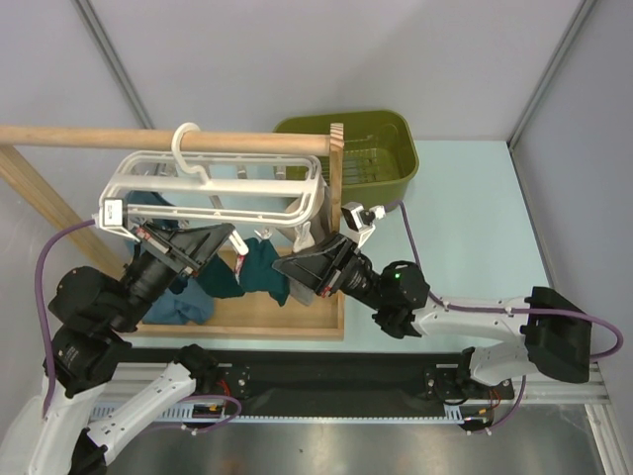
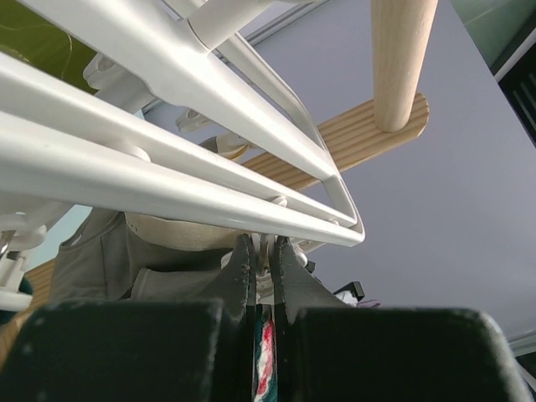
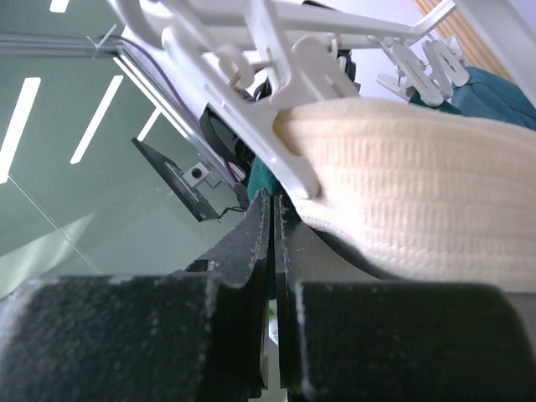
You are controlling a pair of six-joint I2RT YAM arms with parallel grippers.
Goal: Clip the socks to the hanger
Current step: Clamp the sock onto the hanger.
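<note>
The white hanger hangs by its ring hook from a wooden rod. My left gripper reaches up under its near bar and is shut on a white clip peg. A teal sock with a red-and-white patch shows in the gap between the fingers. My right gripper is shut on the edge of a hanging teal sock, whose fabric shows at the fingertips in the right wrist view. A cream sock hangs clipped beside it. More teal socks lie below.
The wooden rod and its post stand on a wooden base. A green basket sits behind the post. Free pegs dangle from the hanger bars.
</note>
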